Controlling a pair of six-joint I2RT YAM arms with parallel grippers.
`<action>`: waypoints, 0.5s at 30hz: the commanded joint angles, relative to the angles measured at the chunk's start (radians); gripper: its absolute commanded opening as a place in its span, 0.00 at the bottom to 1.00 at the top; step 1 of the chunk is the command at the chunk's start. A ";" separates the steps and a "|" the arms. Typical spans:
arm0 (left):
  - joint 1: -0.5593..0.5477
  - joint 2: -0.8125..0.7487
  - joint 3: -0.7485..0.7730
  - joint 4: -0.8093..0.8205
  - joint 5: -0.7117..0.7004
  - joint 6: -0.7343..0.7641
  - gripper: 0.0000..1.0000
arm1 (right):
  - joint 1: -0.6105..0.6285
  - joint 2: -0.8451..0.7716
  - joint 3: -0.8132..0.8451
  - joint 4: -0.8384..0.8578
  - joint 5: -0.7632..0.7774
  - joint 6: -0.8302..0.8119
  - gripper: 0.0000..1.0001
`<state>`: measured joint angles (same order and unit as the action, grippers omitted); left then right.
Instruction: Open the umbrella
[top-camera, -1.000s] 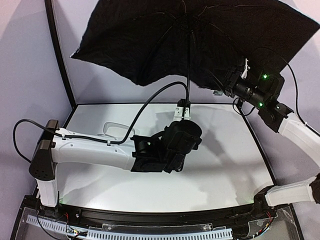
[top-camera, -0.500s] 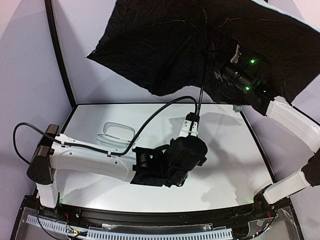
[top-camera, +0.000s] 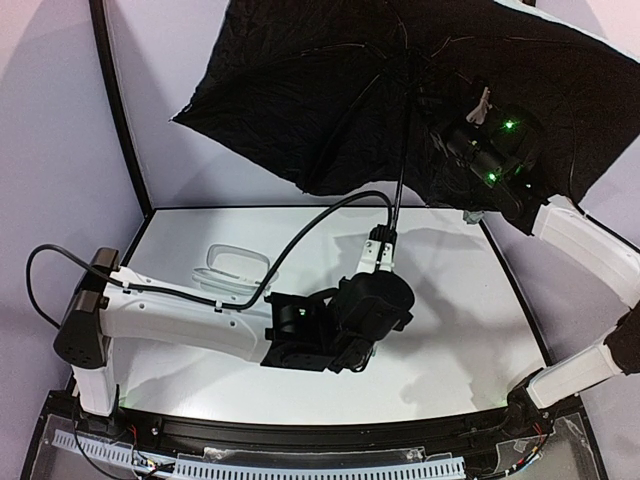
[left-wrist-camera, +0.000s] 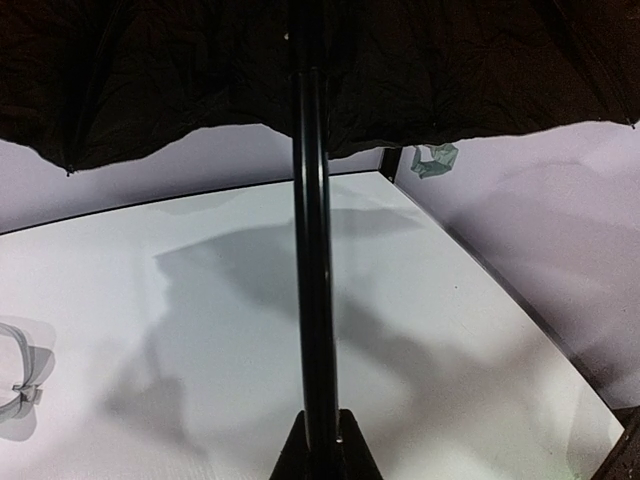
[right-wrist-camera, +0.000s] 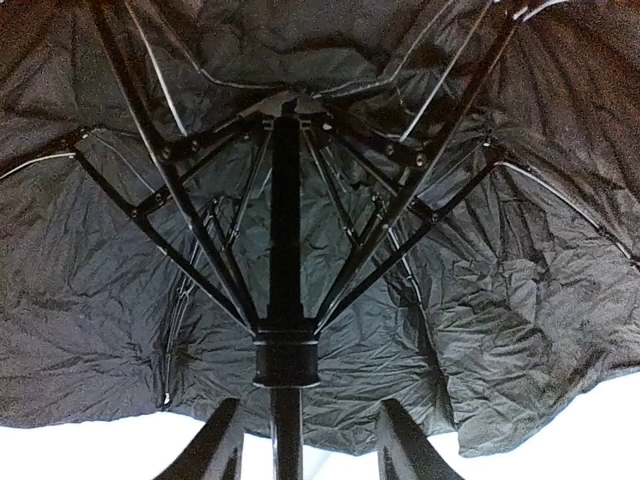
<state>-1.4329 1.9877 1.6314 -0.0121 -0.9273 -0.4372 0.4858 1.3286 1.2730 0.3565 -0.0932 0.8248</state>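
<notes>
The umbrella (top-camera: 330, 90) is spread open above the back of the table, showing its black inner side and ribs (right-wrist-camera: 420, 150). Its thin black shaft (top-camera: 398, 180) runs down to my left gripper (top-camera: 378, 250), which is shut on it low down; the left wrist view shows the shaft (left-wrist-camera: 312, 250) rising from the closed left gripper (left-wrist-camera: 320, 445). My right gripper (top-camera: 432, 105) is up under the canopy. In the right wrist view it (right-wrist-camera: 310, 410) is open, its fingers (right-wrist-camera: 215, 445) on either side of the shaft just below the runner (right-wrist-camera: 286, 360), not touching. The handle is hidden.
A pale rounded storage case (top-camera: 235, 262) lies on the white table (top-camera: 450, 330) at the left, also at the left edge of the left wrist view (left-wrist-camera: 15, 380). A small pale green scrap (left-wrist-camera: 435, 158) sits at the far right corner. Black frame posts (top-camera: 120, 110) border the table.
The canopy and shaft have swung right and tilted. My right gripper has risen from beside the canopy edge to under its centre. In the last half second little moved.
</notes>
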 joint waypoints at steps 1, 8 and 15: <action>-0.009 -0.029 0.002 0.030 -0.014 0.007 0.01 | 0.011 0.018 0.047 0.025 0.016 0.002 0.41; -0.015 -0.031 0.001 0.028 -0.009 0.011 0.01 | 0.011 0.046 0.066 0.041 0.025 0.009 0.35; -0.023 -0.035 0.001 0.023 -0.006 0.024 0.01 | 0.011 0.063 0.099 0.022 0.033 0.001 0.07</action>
<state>-1.4452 1.9877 1.6314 -0.0265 -0.9092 -0.4374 0.4874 1.3859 1.3322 0.3613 -0.0810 0.8258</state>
